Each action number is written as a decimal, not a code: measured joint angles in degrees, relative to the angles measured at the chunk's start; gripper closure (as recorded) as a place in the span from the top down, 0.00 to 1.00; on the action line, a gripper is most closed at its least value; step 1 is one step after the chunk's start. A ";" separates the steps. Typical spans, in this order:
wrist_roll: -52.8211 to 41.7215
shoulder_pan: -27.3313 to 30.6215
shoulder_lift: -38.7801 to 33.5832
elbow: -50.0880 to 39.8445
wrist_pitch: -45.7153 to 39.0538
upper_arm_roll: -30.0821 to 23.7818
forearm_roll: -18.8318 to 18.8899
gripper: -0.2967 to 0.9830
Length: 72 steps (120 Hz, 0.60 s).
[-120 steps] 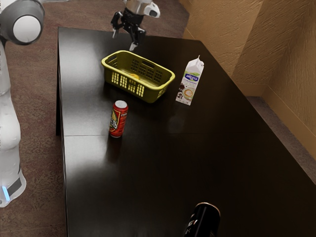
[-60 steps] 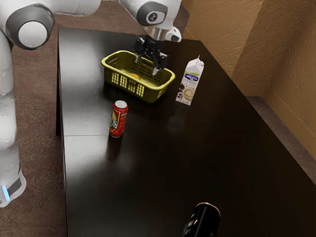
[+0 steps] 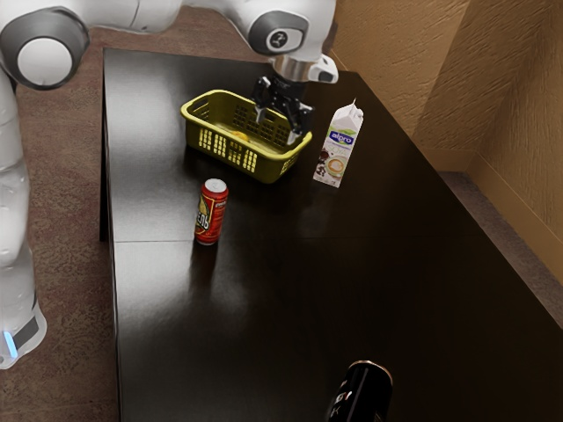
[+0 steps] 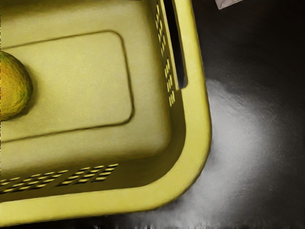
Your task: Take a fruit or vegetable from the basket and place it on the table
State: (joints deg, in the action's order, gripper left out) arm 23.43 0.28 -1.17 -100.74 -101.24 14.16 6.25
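Nearest on the table is a black can, then a red can, upright and well apart from the basket. Farther on, the fruit lies on the basket's floor, with the carton standing just beyond the exterior view's right end. The gripper, fingers spread and nothing between them, hangs over that end, off to one side of the fruit. Lowered there, a finger could strike the rim; drifting toward the carton could topple it. An off-centre pinch might send the round fruit rolling.
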 joint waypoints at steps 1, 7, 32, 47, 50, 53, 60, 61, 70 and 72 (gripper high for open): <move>0.03 -0.03 -0.11 -0.03 0.00 0.03 0.02 0.77; 0.19 0.31 -0.83 -0.10 -0.02 0.27 0.18 0.77; 0.20 17.96 -1.11 -0.30 -0.08 0.86 1.45 0.77; -0.14 31.88 -0.95 0.72 0.43 -4.87 1.60 0.77; -0.28 31.95 -1.22 1.19 0.68 -4.57 1.72 0.77; -0.48 33.09 -0.92 1.66 0.92 -5.72 1.69 0.77; -0.70 29.84 -0.84 2.15 1.34 -4.14 1.73 0.77; -0.73 29.44 -0.82 2.19 1.39 -4.09 1.71 0.77; -1.01 25.22 -0.64 2.42 1.77 -3.92 1.53 0.77; -1.07 24.30 -0.58 2.43 1.84 -4.00 1.48 0.77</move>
State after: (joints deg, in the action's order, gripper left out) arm 22.35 24.58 -1.74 -98.31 -99.41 10.15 7.73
